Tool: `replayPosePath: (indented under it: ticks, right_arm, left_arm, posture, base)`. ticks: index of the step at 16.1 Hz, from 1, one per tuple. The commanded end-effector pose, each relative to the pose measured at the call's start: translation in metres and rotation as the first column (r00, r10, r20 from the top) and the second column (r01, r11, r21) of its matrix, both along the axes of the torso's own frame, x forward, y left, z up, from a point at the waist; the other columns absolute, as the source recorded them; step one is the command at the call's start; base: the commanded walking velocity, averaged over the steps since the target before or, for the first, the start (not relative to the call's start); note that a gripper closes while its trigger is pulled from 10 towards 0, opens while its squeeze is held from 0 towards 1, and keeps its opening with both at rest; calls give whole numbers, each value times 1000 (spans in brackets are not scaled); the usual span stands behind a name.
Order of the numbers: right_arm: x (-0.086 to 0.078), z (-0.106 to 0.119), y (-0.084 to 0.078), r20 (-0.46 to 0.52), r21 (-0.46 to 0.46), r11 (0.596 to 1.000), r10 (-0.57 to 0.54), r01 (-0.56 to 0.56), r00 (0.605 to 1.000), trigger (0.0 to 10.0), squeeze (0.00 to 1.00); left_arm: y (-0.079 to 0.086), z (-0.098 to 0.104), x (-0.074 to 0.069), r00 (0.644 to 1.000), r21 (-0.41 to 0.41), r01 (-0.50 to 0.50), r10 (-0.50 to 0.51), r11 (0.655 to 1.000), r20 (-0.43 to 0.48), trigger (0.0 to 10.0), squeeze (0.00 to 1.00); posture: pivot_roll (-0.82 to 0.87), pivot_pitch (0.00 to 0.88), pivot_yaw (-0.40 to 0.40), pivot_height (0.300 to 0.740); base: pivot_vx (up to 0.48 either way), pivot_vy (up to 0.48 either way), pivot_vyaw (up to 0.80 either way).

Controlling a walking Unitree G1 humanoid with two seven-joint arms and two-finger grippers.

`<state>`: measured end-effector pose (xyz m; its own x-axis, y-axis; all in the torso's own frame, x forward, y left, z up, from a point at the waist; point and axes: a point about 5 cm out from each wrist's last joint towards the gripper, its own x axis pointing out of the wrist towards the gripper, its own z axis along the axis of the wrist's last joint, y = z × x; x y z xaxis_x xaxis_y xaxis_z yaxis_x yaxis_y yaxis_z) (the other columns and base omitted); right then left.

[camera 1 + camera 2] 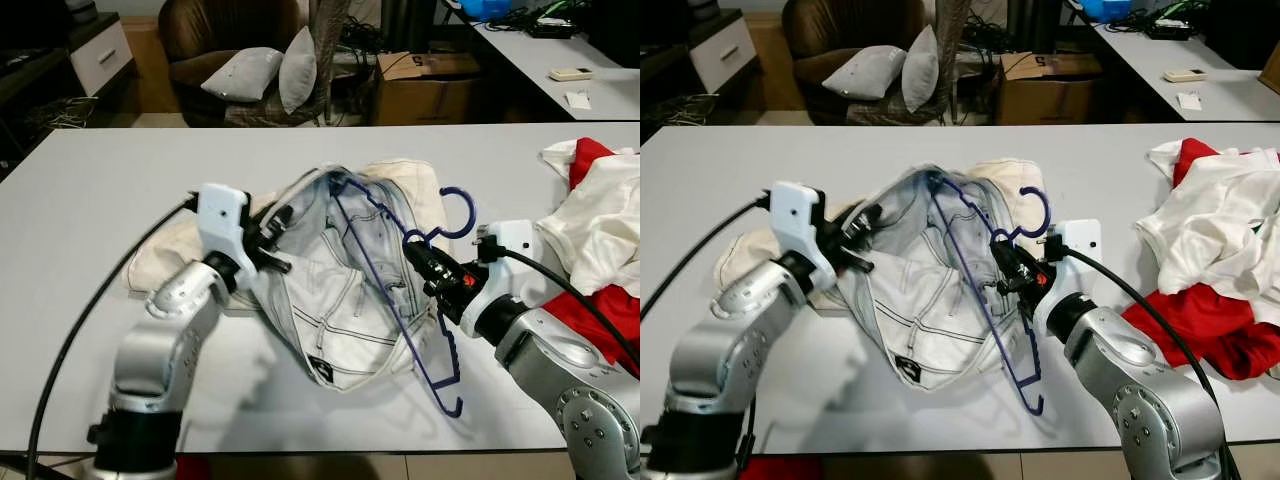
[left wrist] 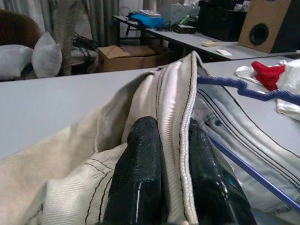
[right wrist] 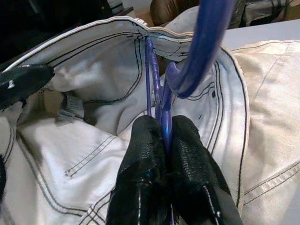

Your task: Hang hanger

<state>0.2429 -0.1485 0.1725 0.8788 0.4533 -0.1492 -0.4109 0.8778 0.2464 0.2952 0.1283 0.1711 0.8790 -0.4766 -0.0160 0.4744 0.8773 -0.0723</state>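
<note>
Our right gripper (image 1: 415, 250) pinches the thin blue plastic hanger (image 1: 400, 300) just below its hook; our left gripper (image 1: 278, 225) clamps the stitched collar edge of the cream denim jacket (image 1: 340, 300). We see the hanger lying inside the jacket at mid-table (image 1: 100, 180), long axis running far-left to near-right, hook curling toward the far right.

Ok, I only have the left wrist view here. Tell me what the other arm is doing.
Observer: The right pincer is shut on the blue hanger, just below its hook.
Operator: Report where the hanger sits.
Observer: One shoulder is inside the pale denim jacket; the other end lies bare on the white table.
Operator: Confirm my side.
Observer: The left pincer is holding the jacket's opening up off the table.
</note>
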Motion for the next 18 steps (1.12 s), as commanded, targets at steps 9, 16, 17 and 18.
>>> replayPosePath:
  ticks: [9,16,17,18]
  right_arm:
    - [1,0,1,4,-11,1000,2,-1,1000,10000,0]
    - [1,0,0,6,-12,1000,-1,1,1000,10000,0]
    - [1,0,0,6,-12,1000,-2,2,1000,10000,0]
    - [1,0,-1,6,-14,1000,-6,6,1000,10000,0]
  left_arm:
    - [-1,3,-1,1000,14,9,-9,1000,5,10000,0]
    - [-2,4,-1,1000,17,13,-13,1000,4,10000,0]
    - [-3,4,-1,1000,17,14,-14,1000,5,10000,0]
    - [-4,3,1,1000,26,15,-15,1000,0,10000,0]
  posture:
    - [33,0,34,740]
    - [33,0,34,740]
    - [33,0,34,740]
    - [31,0,33,740]
  base:
    - [-97,0,0]
    - [-322,0,0]
    - [-311,0,0]
    - [0,0,0]
